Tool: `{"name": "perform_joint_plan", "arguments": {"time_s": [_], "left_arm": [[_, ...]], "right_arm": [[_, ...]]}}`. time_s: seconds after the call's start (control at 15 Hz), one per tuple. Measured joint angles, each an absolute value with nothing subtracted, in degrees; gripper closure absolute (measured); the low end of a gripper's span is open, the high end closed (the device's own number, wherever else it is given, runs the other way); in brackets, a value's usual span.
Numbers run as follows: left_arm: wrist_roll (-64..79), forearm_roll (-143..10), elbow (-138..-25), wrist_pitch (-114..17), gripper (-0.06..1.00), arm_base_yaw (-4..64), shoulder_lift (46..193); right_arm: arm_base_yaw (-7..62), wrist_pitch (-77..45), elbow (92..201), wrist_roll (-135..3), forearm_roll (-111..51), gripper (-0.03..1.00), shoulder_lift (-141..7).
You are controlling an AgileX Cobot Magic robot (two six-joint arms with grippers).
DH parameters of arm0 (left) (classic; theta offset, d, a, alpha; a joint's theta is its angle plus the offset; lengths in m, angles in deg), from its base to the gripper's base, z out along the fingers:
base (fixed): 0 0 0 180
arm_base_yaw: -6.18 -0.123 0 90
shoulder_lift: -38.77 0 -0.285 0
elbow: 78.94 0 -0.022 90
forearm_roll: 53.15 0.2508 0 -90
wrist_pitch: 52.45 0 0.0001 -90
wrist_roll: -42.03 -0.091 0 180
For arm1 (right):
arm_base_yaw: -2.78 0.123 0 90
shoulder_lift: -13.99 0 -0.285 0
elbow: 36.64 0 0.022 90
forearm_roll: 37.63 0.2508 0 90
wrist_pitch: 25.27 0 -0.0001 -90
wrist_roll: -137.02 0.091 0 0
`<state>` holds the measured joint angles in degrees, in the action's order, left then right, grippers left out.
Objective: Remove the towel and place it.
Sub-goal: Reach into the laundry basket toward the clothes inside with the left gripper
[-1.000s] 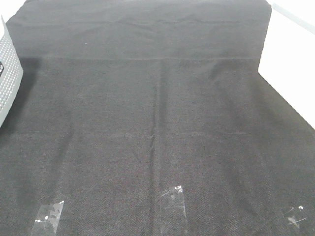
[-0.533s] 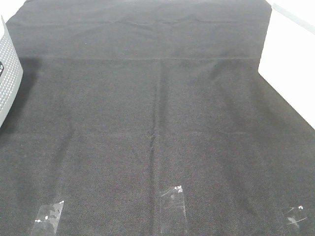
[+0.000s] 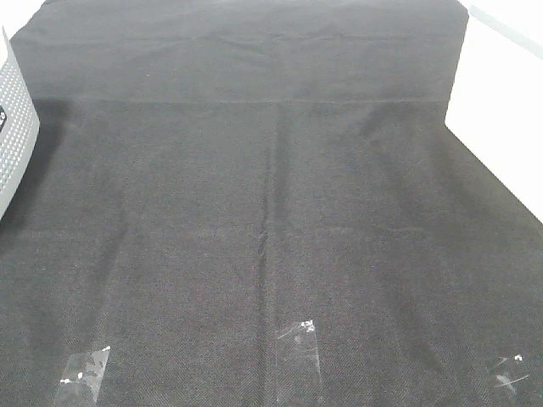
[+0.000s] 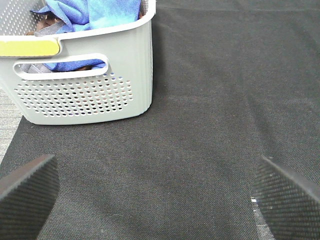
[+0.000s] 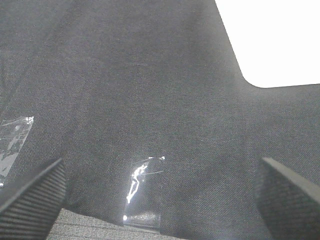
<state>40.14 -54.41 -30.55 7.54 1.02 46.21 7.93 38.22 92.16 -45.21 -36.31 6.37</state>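
The blue towel lies bunched inside a pale grey perforated basket, seen in the left wrist view; some blue shows through the handle slot. My left gripper is open and empty over the black cloth, short of the basket. My right gripper is open and empty above the black cloth near a strip of clear tape. Neither gripper shows in the exterior high view, where only the basket's edge is visible at the far left.
A black cloth covers the table, held by clear tape strips along the near edge. A white object with a rounded corner lies on the cloth at the right. A yellow label sits on the basket's rim.
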Motion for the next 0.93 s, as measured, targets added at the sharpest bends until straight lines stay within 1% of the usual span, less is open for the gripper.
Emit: {"name": "perform_joint_plan", "arguments": {"time_s": [0.93], "left_arm": [[40.0,-53.9,-30.5,7.5,-0.05,1.0,46.2]], "right_arm": [[7.9,38.2,92.2,-45.2,-36.3,0.00,6.4]]}}
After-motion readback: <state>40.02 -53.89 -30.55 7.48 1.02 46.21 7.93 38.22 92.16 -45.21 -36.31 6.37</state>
